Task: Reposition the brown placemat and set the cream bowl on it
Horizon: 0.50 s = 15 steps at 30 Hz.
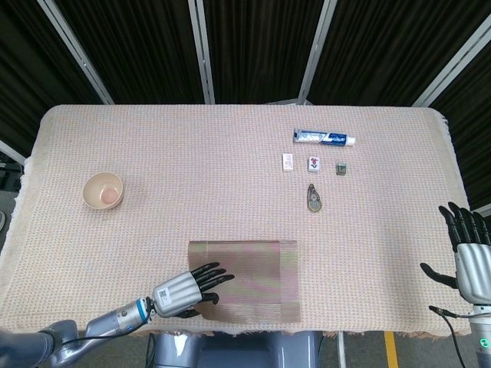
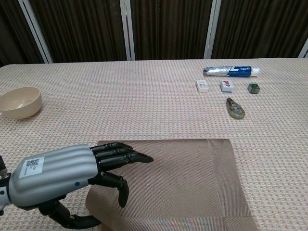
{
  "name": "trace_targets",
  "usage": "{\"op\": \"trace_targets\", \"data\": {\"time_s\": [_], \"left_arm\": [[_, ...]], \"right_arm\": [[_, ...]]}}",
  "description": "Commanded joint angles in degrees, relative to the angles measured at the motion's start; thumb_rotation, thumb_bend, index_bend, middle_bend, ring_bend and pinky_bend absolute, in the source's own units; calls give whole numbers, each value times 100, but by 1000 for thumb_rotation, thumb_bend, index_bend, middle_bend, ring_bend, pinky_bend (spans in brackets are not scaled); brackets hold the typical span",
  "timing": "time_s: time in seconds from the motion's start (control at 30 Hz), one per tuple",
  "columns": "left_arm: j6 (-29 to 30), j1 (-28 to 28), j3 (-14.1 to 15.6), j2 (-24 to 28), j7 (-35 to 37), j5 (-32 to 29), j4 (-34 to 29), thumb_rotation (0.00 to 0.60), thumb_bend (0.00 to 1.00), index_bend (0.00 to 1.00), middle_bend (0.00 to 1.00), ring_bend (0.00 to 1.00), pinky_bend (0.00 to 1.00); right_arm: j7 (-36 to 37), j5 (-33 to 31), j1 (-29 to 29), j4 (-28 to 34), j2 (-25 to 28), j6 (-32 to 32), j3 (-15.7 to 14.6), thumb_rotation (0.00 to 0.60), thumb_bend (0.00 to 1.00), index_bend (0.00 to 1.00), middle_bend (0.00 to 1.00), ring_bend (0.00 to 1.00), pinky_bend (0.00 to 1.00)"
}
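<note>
The brown placemat lies near the table's front edge, at the middle. My left hand reaches over its left edge, fingers stretched out above the mat and thumb hanging under them; nothing is clearly held. The mat's near-left corner looks slightly bowed beside the hand. A cream bowl stands upright far to the left, well apart from mat and hand. My right hand hangs off the table's right edge with fingers spread, holding nothing.
A toothpaste tube lies at the back right. In front of it sit two small white tiles, a dark cube and an oval trinket. A woven cloth covers the table.
</note>
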<state>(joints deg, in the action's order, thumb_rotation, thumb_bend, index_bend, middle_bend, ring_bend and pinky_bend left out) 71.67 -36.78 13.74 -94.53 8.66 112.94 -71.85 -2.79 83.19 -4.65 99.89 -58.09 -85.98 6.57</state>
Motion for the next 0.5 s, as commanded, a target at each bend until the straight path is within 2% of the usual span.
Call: {"op": "trace_targets", "data": {"time_s": [0.03, 0.23, 0.5], "left_arm": [[13, -26, -53, 10, -10, -25, -51, 600, 313, 428, 0, 0, 0], [5, -111, -232, 75, -71, -123, -213, 600, 313, 436, 0, 0, 0], [-143, -162, -330, 106, -146, -284, -309, 600, 312, 440, 0, 0, 0]], "right_arm": [[-7, 4, 1, 3, -1, -1, -3, 600, 0, 0, 0, 0, 0], [-14, 3, -1, 5, -2, 2, -3, 600, 0, 0, 0, 0, 0], [-1, -10, -1, -3, 4, 5, 2, 600, 0, 0, 0, 0, 0]]}}
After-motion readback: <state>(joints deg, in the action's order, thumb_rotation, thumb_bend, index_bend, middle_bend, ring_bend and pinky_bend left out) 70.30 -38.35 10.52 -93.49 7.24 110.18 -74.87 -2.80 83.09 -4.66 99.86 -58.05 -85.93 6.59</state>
